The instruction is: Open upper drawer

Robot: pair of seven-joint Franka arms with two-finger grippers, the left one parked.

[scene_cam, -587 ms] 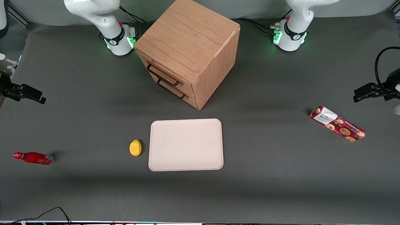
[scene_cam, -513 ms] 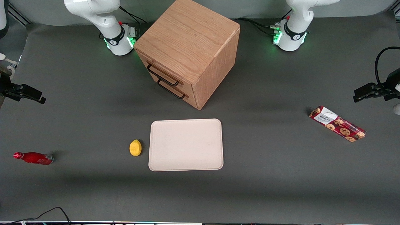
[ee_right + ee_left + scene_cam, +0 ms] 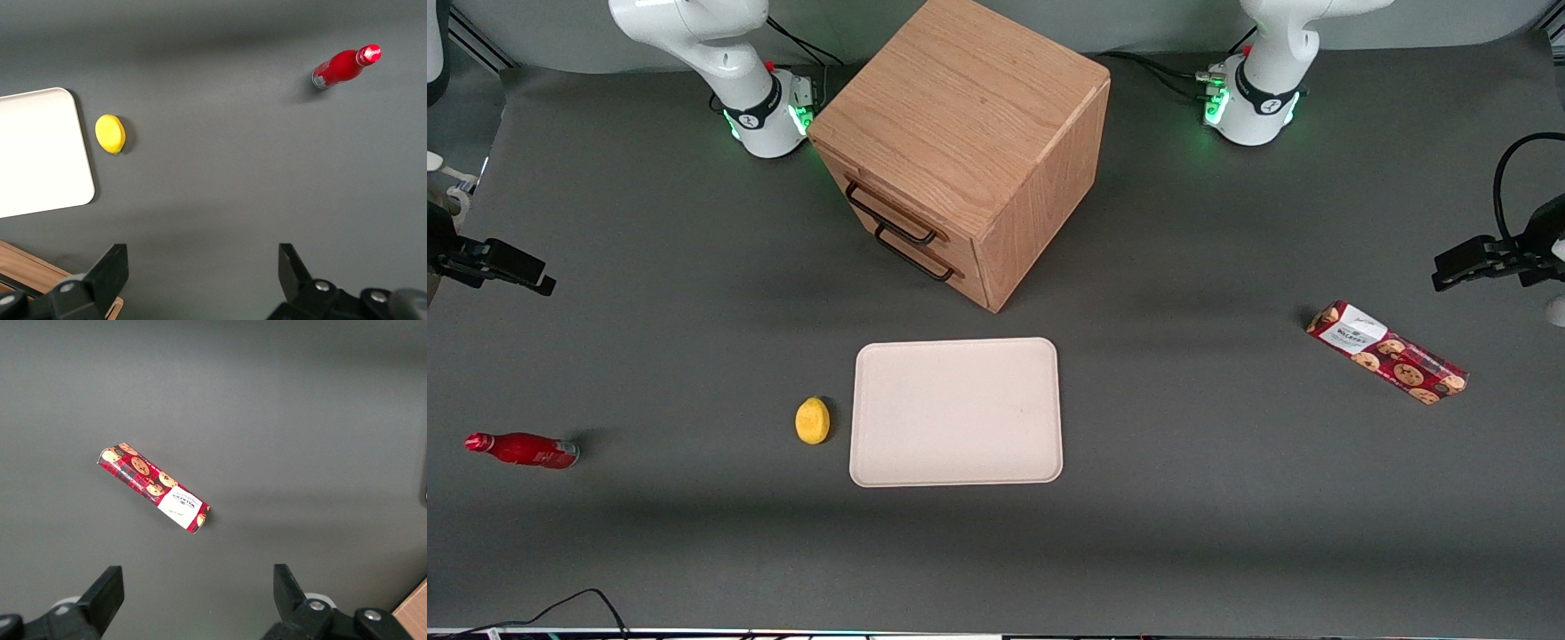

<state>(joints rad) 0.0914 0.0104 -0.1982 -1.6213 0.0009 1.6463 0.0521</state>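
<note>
gripper [image 3: 200, 273] hangs high, fingers [image 3: 107, 270] spread; upper drawer [image 3: 889, 212] closed.

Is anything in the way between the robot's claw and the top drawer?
Nothing visible is. The gripper hangs open, high above bare table toward the working arm's end. The upper drawer is shut, its handle free. The lemon, tray and red bottle all lie nearer the front camera, off that path.

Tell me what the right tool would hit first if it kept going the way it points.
Probably bare table: the open right tool points down at empty mat between the lemon and the red bottle; depth is unclear.
</note>
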